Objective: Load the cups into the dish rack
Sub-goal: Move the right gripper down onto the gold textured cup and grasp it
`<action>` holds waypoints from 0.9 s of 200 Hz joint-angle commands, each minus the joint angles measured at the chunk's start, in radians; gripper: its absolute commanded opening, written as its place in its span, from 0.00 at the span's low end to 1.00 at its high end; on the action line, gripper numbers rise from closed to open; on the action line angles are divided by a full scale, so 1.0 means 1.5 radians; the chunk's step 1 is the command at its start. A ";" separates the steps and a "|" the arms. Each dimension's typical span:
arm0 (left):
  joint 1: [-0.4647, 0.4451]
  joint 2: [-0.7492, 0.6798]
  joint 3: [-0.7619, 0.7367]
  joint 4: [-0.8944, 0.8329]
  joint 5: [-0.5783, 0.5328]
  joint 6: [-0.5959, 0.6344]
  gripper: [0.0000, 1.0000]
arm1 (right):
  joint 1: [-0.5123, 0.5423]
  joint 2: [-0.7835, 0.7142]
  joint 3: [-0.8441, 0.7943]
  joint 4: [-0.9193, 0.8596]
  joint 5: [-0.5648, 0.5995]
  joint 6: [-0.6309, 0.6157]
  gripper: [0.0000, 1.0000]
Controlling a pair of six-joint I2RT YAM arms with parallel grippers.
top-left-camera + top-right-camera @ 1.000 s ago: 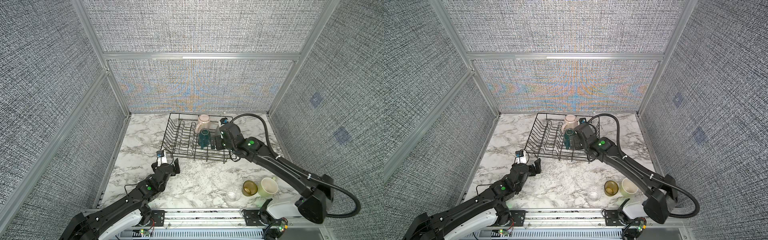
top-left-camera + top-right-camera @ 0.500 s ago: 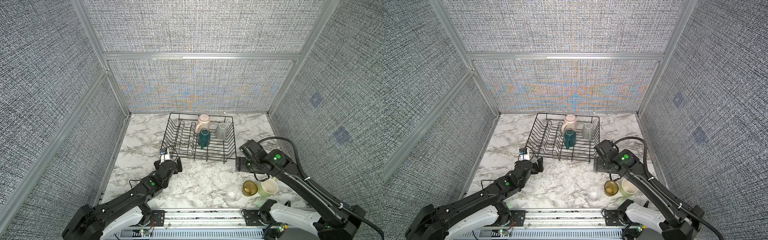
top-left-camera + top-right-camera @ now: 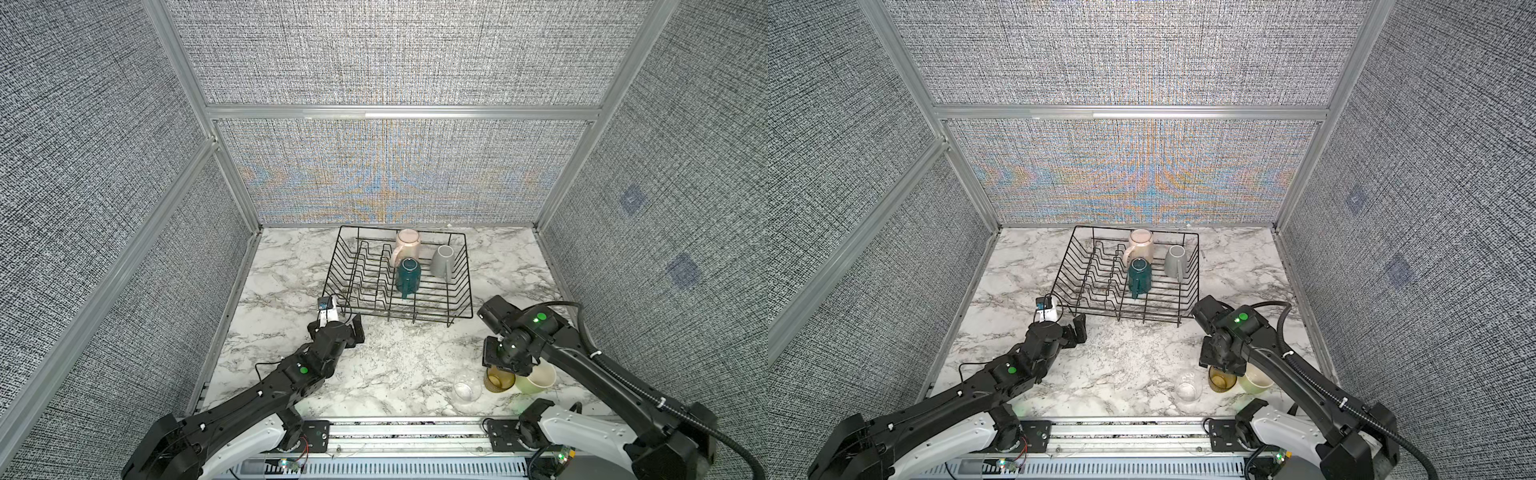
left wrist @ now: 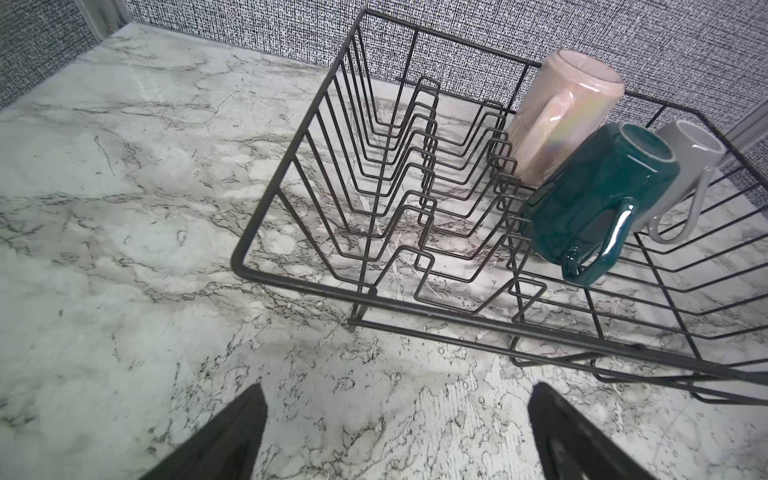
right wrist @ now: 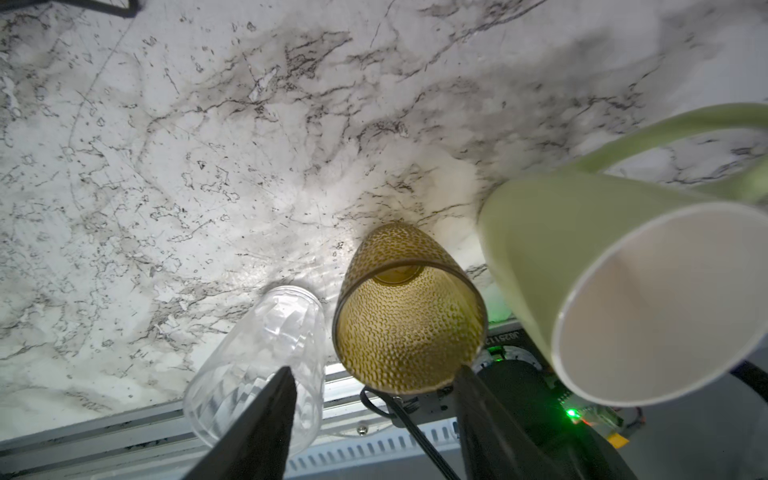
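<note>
The black wire dish rack (image 3: 365,286) stands at the back middle in both top views. In it are the pale pink mug (image 3: 408,245), the dark teal mug (image 3: 408,274) and the grey mug (image 3: 442,262). At the front right stand the clear tumbler (image 3: 465,390), the amber tumbler (image 3: 498,380) and the pale yellow-green cup (image 3: 538,380). My right gripper (image 5: 374,369) points down over the amber tumbler (image 5: 409,324). Its jaws are apart at that rim, and one finger (image 5: 266,419) is in front of the clear tumbler (image 5: 266,345). My left gripper (image 4: 397,386) is open and empty, low over the marble before the rack's near corner (image 4: 249,270).
Grey fabric walls close in the marble table (image 3: 395,365) on three sides. An aluminium rail (image 3: 399,430) runs along the front edge, just in front of the three standing cups. The right arm's cable (image 3: 582,316) loops near the right wall.
My right arm has left the grey mug in the rack and swung back to the front right, down over the amber tumbler, with its jaws narrowing. The left arm has barely shifted.
</note>
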 commanded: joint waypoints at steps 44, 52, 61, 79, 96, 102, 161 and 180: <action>0.002 -0.039 -0.020 0.002 -0.017 -0.004 0.98 | -0.048 0.032 -0.079 0.117 -0.098 0.020 0.48; 0.001 -0.043 -0.023 0.004 -0.018 -0.004 0.98 | -0.052 0.040 -0.085 0.123 -0.114 0.019 0.46; 0.002 -0.044 -0.026 0.005 -0.019 -0.009 0.98 | -0.054 0.049 -0.089 0.128 -0.125 0.015 0.43; 0.001 -0.042 -0.024 0.001 -0.018 -0.008 0.98 | -0.055 0.067 -0.100 0.142 -0.124 0.010 0.40; 0.002 -0.045 -0.022 0.002 -0.018 -0.004 0.98 | -0.056 0.078 -0.118 0.155 -0.109 0.016 0.32; 0.001 -0.045 -0.025 0.004 -0.019 -0.005 0.98 | -0.056 0.080 -0.124 0.159 -0.108 0.017 0.29; 0.001 -0.049 -0.028 0.002 -0.021 -0.010 0.98 | -0.058 0.063 -0.120 0.155 -0.077 0.004 0.12; 0.002 -0.050 -0.027 -0.002 -0.021 -0.010 0.98 | -0.059 0.041 -0.105 0.137 -0.071 -0.003 0.08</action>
